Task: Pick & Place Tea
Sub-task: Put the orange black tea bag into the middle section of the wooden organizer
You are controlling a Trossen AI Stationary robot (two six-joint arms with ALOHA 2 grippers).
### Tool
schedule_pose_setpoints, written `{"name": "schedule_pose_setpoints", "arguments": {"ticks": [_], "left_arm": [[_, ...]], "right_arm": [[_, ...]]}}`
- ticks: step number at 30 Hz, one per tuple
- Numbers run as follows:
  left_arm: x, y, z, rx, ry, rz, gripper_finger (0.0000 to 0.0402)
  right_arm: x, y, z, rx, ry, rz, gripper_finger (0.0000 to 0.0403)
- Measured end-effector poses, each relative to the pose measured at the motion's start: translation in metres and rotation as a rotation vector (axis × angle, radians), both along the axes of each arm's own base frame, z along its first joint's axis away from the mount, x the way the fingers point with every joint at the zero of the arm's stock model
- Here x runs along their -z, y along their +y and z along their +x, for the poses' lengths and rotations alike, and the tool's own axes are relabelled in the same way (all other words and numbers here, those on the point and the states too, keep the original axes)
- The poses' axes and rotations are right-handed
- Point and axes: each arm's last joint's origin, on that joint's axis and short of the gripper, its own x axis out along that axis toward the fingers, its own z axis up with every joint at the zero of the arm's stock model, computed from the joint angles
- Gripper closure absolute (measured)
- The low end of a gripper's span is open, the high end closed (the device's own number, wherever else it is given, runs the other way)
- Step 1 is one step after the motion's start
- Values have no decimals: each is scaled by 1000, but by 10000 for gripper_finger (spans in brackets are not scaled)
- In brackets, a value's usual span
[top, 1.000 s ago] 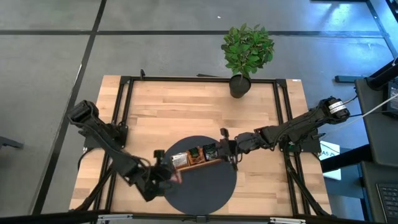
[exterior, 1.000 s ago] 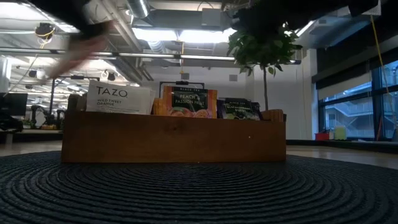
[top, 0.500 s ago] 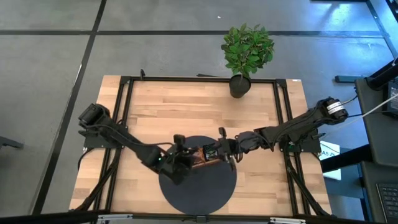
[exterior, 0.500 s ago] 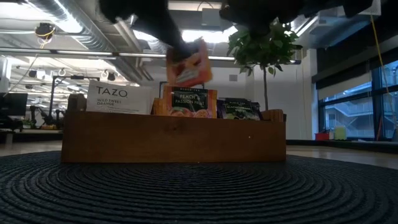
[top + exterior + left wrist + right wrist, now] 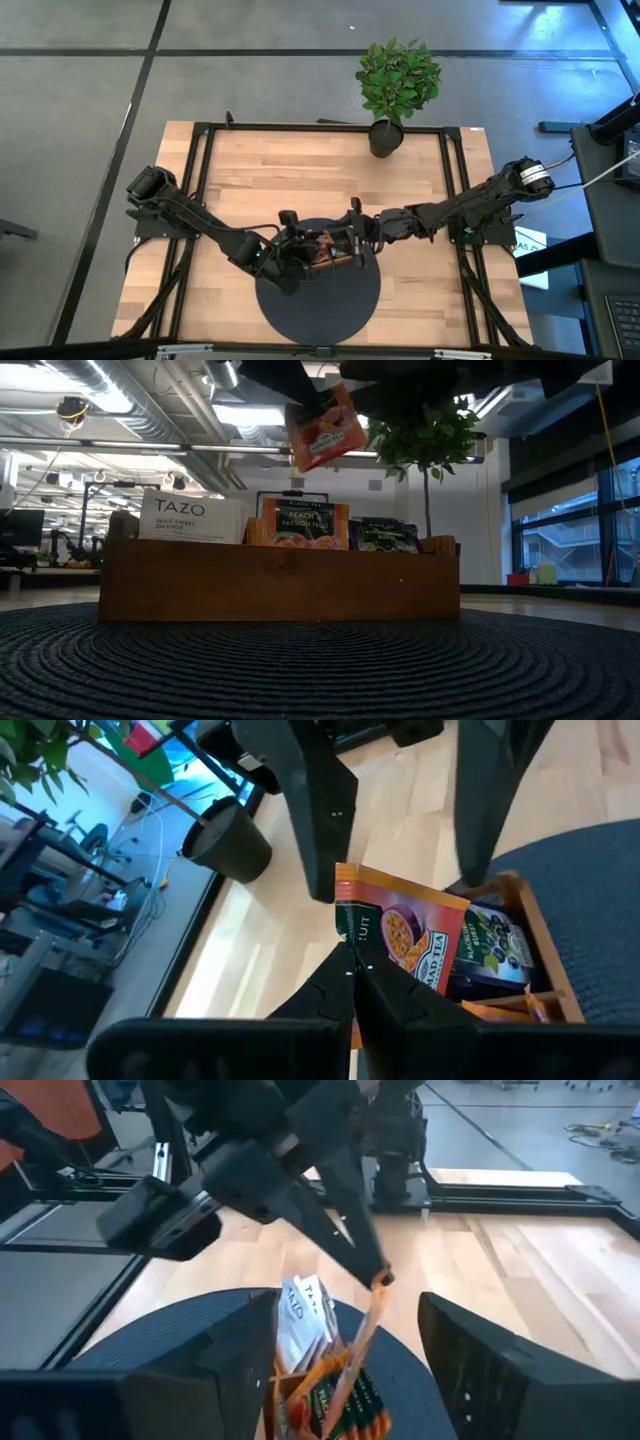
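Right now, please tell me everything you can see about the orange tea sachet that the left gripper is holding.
The orange tea sachet is small, flat and oblong, seemingly glossy foil, printed with fruit pictures and a dark green band of white lettering. The left gripper is shut on one corner of it, nothing else touching. It hangs tilted in the air above the wooden tray, over the sachets standing inside. The right gripper is open around the sachet, ready to take it.

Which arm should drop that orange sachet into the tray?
Right. The left gripper pinches the orange sachet above the tray. The right gripper is open around it, ready to take it.
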Motion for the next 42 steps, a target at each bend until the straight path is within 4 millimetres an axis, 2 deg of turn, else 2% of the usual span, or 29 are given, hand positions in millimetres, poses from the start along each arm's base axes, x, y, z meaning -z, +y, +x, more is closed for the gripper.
{"name": "schedule_pose_setpoints", "arguments": {"ticks": [3, 7, 11, 19, 30, 37, 42], "left_arm": [[0, 0, 0, -13, -19, -22, 398], [-1, 0, 1, -20, -36, -38, 399], [-2, -1, 2, -20, -58, -51, 395], [-3, -2, 3, -18, -69, -59, 394], [-3, -2, 3, 39, -13, -22, 379], [-3, -2, 2, -2, -60, -79, 291], [-2, -1, 4, -50, -120, -199, 235]], "right_arm": [[1, 0, 1, 7, 2, 28, 162], [3, -2, 2, 32, 12, 99, 193], [5, -3, 3, 40, 24, 104, 250], [5, -2, 2, 39, 29, 97, 391], [8, -3, 2, 41, 62, 89, 397], [16, -4, -1, 69, 138, 32, 399], [16, -2, -2, -6, 139, -49, 400]]}}
